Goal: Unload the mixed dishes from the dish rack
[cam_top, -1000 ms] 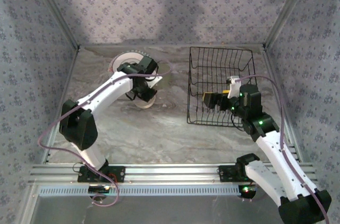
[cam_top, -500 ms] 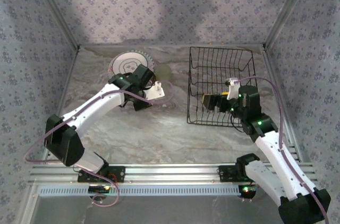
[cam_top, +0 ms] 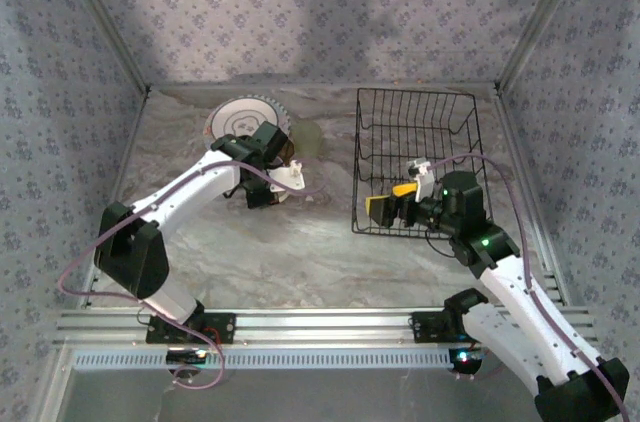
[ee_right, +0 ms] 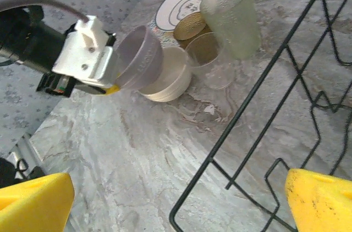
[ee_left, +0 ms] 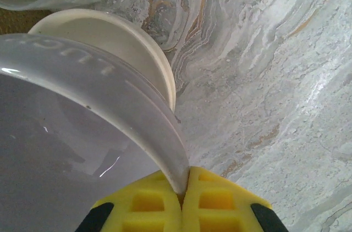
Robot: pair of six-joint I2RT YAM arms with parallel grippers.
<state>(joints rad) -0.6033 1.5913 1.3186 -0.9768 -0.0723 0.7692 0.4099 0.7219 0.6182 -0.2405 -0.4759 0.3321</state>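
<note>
Lilac bowl (ee_right: 140, 59), tilted, just beside cream bowl (ee_right: 168, 78); ringed white plate (ee_right: 184, 2) flat behind them; black wire dish rack (cam_top: 415, 162) at table's right.

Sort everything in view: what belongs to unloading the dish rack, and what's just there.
Job: dish rack; lilac bowl, rim pinched by the left gripper; cream bowl; ringed plate; frosted tumbler; clear glass; amber cup; open right gripper.
Just there: marble table; patterned walls; aluminium rail.

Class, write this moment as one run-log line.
left gripper: shut on lilac bowl rim, by cream bowl | right gripper: open, at dish rack near-left corner
</note>
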